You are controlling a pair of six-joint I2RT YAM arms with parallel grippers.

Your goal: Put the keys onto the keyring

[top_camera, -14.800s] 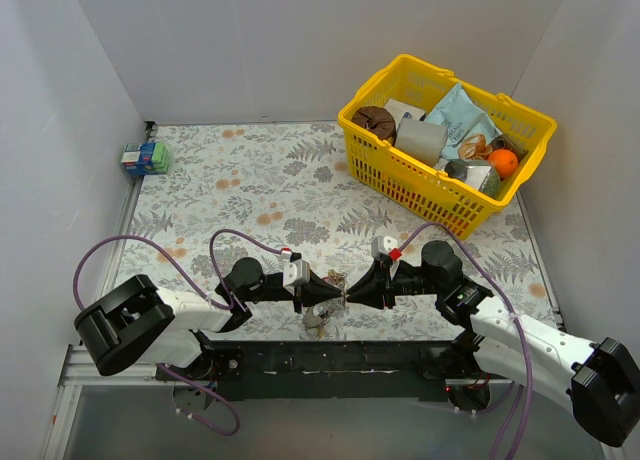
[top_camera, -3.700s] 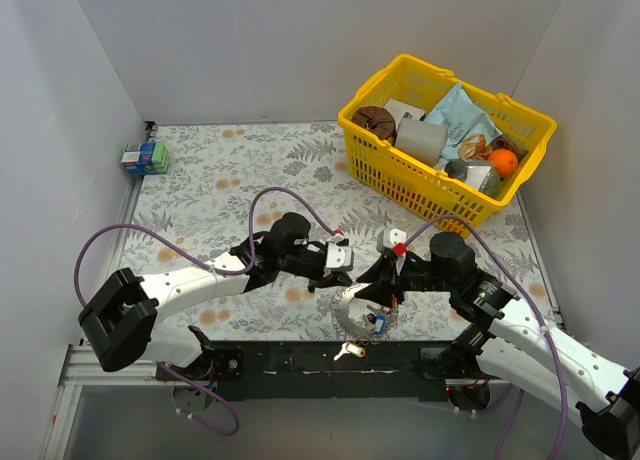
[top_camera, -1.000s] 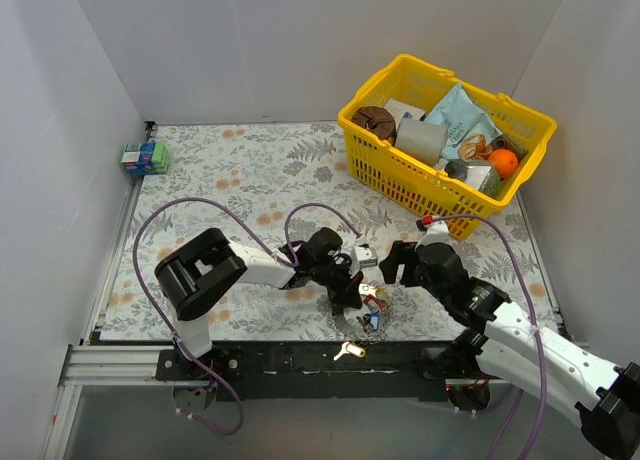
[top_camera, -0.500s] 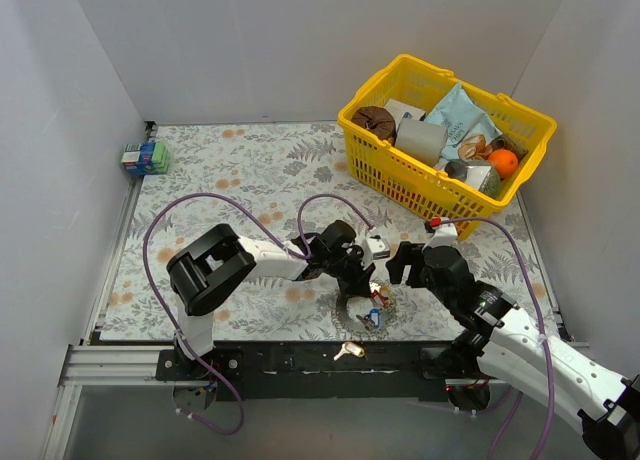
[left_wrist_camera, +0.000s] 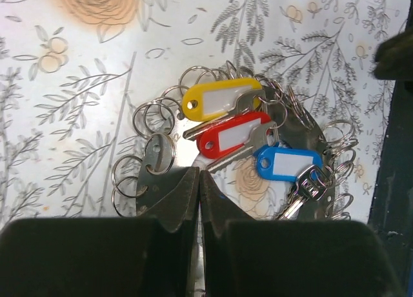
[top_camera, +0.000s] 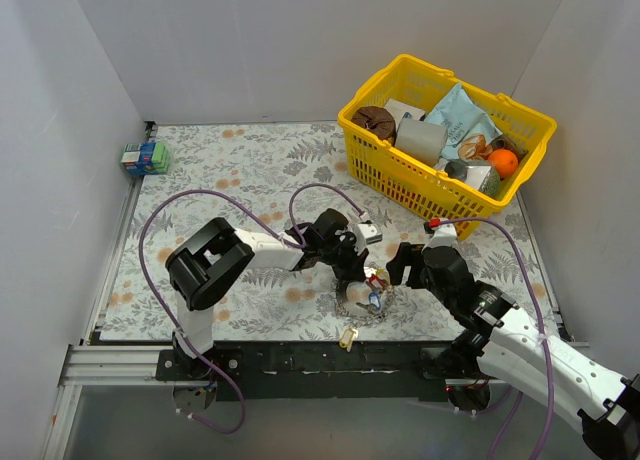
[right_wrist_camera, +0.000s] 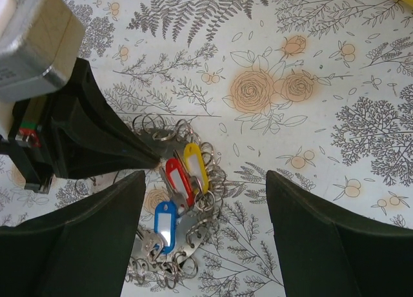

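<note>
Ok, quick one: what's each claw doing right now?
Left claw: closed, tips at the keyring; whether it pinches it cannot be told.
Right claw: open, empty, above the keys.

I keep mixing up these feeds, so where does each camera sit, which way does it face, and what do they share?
Top external: fixed above and behind the arms, looking down on the table; both arms show.
Left wrist: on the left arm, looking down at the keys; shut left hand at the bottom.
Right wrist: on the right arm, looking down; open right hand frames the view.
Shared: both wrist views show the keys.
</note>
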